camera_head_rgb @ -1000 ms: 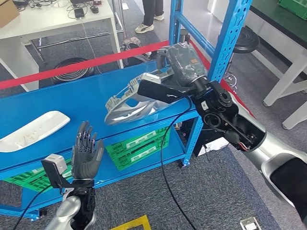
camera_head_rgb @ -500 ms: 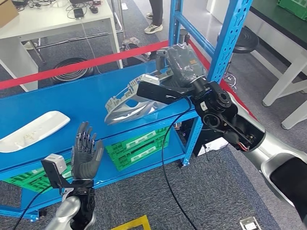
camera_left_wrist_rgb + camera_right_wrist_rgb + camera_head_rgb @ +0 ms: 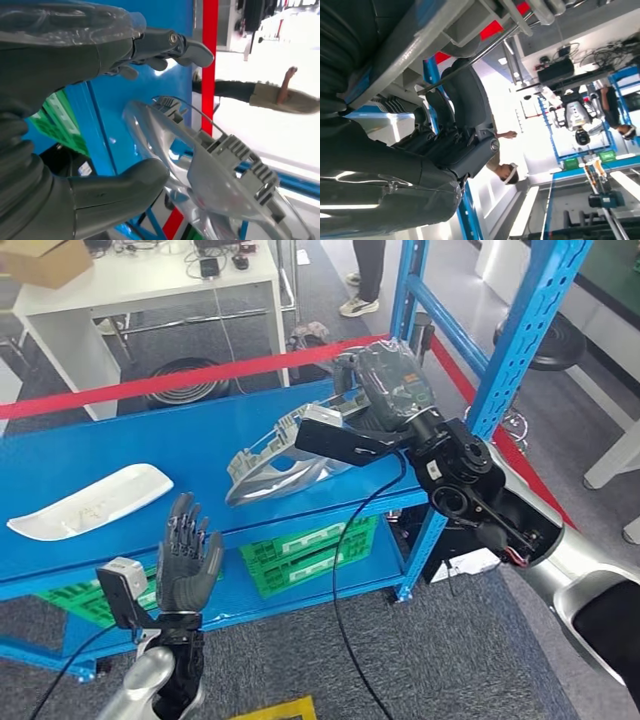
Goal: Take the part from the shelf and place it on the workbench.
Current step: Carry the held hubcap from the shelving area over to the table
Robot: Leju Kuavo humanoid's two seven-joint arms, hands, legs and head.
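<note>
From the head view, we see a blue metal shelf (image 3: 113, 455) with a silver-grey plastic part (image 3: 279, 465) held over its upper level near the right-hand upright post (image 3: 521, 350). Our right hand (image 3: 385, 390) reaches over the far right end of that part and appears to wrap it, fingers curled around its end. Our left hand (image 3: 185, 560) is raised in front of the shelf edge, fingers spread and holding nothing, well apart from the part. A long white panel (image 3: 90, 502) lies on the same level to the left, and green crates (image 3: 313, 550) sit on the level below. A red tape (image 3: 189, 380) runs behind the shelf, with a white table (image 3: 151, 290) beyond it. In the left wrist view, we see the left hand (image 3: 94, 115) with thumb and fingers (image 3: 181, 45) held wide apart, the part (image 3: 211, 170) in front of them and not touched. In the right wrist view, the right hand (image 3: 444, 145) has its dark fingers (image 3: 467, 150) bent closed against pale ribbed plastic of the part (image 3: 406, 55).
</note>
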